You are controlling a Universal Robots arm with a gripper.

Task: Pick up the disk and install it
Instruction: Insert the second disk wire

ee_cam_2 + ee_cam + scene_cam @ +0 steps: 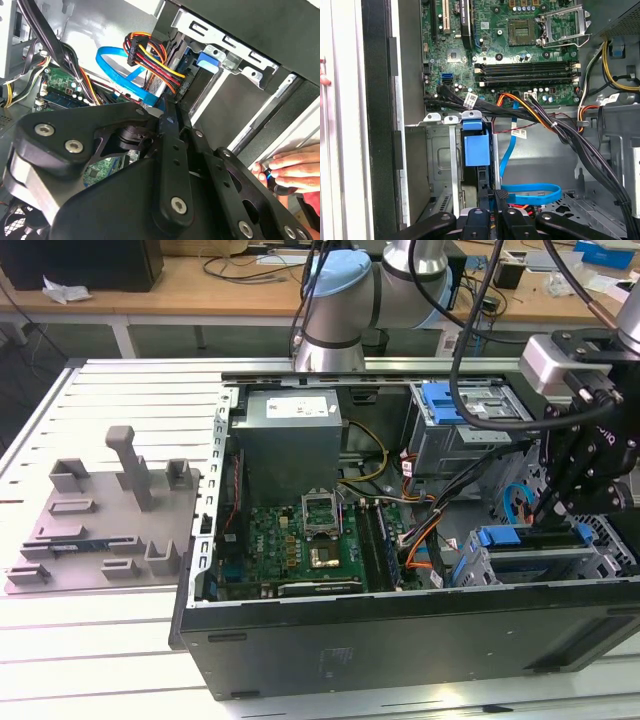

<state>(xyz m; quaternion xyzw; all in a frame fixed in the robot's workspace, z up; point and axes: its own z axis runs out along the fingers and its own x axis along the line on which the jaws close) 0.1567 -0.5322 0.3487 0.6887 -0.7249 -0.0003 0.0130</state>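
1. Black robot gripper [556, 502] low over the front corner of the open black desktop computer case [400, 640], on the exterior view's right; tips reaching into the grey metal drive cage [520, 565] there.
2. Flat disk in its blue plastic carrier bracket [472, 147] standing edge-on in a slot of that cage, blue end uppermost, just beside the gripper tips in the first wrist view.
3. Pincer state: nearly closed; cannot tell whether clamped on the disk.
4. Flat blue ribbon cable [530, 194] looped on the case floor close beside the cage; bundle of red, yellow and black wires [150, 60] plugged in near the cage in the second wrist view.
5. Green motherboard [300, 540] flat in the case middle, well apart from the gripper.
6. Grey plastic fixture plate with upright posts [100, 520] on the white slatted table [100, 640], towards the edge on the exterior view's left, beside the case.
7. A person's hand [290, 170] at the outer case edge, gripping a small dark object.
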